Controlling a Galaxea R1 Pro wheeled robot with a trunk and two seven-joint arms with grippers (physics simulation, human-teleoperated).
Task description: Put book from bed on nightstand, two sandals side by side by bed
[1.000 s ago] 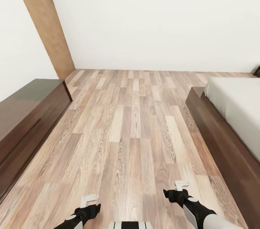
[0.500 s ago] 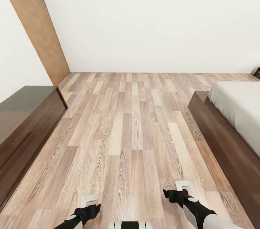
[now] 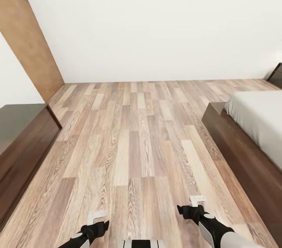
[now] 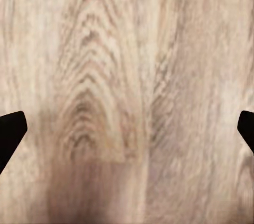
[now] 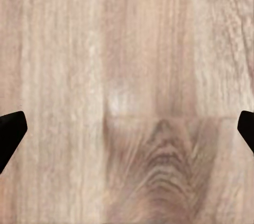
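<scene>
The bed (image 3: 250, 138) lies along the right side of the head view, a dark brown frame with a pale mattress (image 3: 260, 117); only its near corner and side show. The book and the sandals are out of view. Low in the head view, my left gripper (image 3: 96, 215) and right gripper (image 3: 197, 200) hang over the plank floor (image 3: 137, 142). In each wrist view the two dark fingertips sit at opposite edges, so the left gripper (image 4: 127, 134) and right gripper (image 5: 127, 134) are open with only floorboards between them.
A long dark low cabinet (image 3: 19, 138) runs along the left wall. A brown wooden panel (image 3: 27, 40) leans up the left wall beyond it. A dark wooden piece (image 3: 276, 76) peeks in at the far right past the bed. Wide wood floor stretches to the white back wall.
The whole head view has swung to the right: the cabinet and brown panel slid left, and a dark piece beyond the bed came into view. Both arms keep their pose.
</scene>
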